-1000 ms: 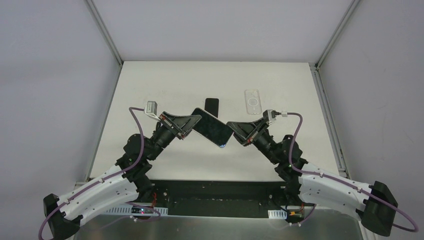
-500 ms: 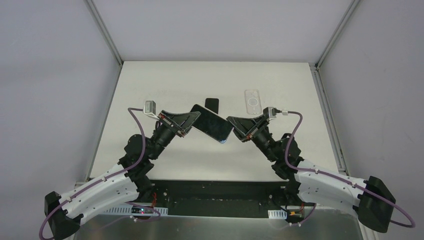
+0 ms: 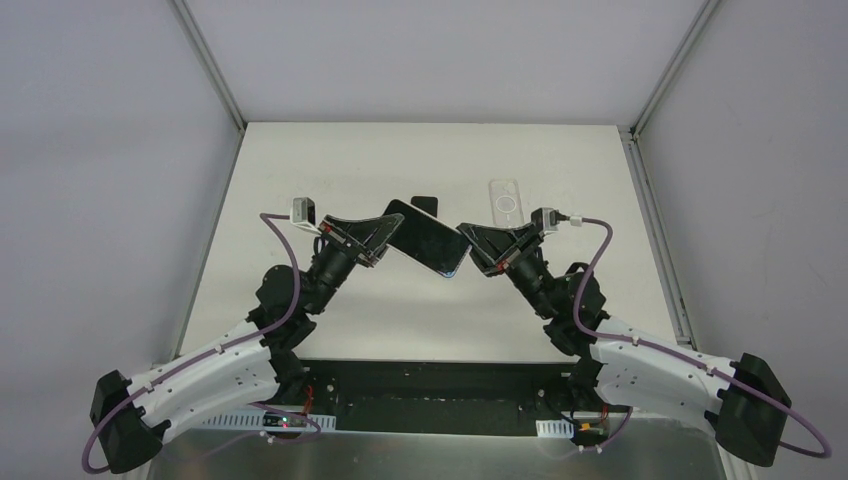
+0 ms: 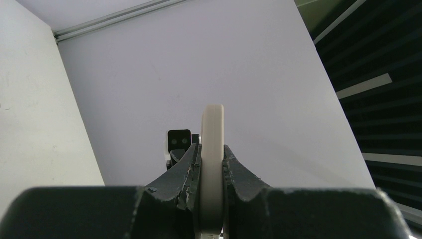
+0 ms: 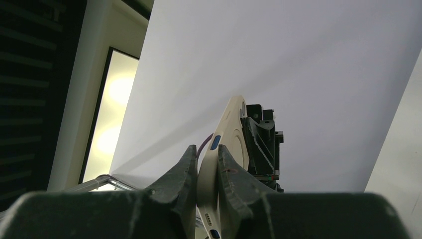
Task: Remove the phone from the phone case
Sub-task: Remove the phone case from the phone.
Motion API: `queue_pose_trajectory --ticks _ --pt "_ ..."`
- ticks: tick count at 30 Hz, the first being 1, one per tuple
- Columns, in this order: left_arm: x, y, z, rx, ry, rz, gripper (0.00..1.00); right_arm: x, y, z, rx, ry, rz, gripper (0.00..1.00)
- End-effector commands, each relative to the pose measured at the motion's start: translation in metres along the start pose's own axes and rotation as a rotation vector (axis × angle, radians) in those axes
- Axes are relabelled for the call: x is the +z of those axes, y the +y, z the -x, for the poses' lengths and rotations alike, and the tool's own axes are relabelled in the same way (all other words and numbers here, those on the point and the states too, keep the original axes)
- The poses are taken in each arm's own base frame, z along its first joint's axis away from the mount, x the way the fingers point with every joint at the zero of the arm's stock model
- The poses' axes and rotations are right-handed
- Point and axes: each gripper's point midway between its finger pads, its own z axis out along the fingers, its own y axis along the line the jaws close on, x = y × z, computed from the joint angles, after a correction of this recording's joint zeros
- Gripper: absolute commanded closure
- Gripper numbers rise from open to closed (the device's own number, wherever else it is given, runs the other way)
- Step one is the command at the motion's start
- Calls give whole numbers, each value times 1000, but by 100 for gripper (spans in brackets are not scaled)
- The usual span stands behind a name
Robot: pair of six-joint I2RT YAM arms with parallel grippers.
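Over a white table (image 3: pixel 330 160) enclosed by grey walls (image 3: pixel 440 60), the phone (image 3: pixel 432 242) was clamped by left gripper (image 3: pixel 392 232) and right gripper (image 3: pixel 466 247).

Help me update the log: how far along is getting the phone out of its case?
Done: the cased phone is up off the table, gripped at opposite ends by the left gripper and right gripper, both shut on it. In hand: that two-sided hold. Left: the separation itself; the cream case wraps the phone's edge in both wrist views. A clear case and a dark rectangle lie on the table behind.
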Motion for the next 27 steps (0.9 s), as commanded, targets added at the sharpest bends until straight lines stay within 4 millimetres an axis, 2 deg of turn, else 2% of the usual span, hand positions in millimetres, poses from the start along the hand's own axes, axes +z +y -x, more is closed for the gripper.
queue_pose_trajectory --ticks 1,6,10,15,27 --pt "8 39 0 9 -35 119 100 -15 130 -10 106 86 411 98" --pt "16 46 -1 -10 -43 136 100 -22 147 -15 123 131 464 98" --pt "23 51 -6 -27 -32 147 100 -27 154 -14 113 129 483 100" --pt "29 55 -11 -62 -24 150 100 -33 162 -22 95 178 513 100" --pt "38 50 -17 -126 -8 134 100 -38 173 -30 69 228 567 100"
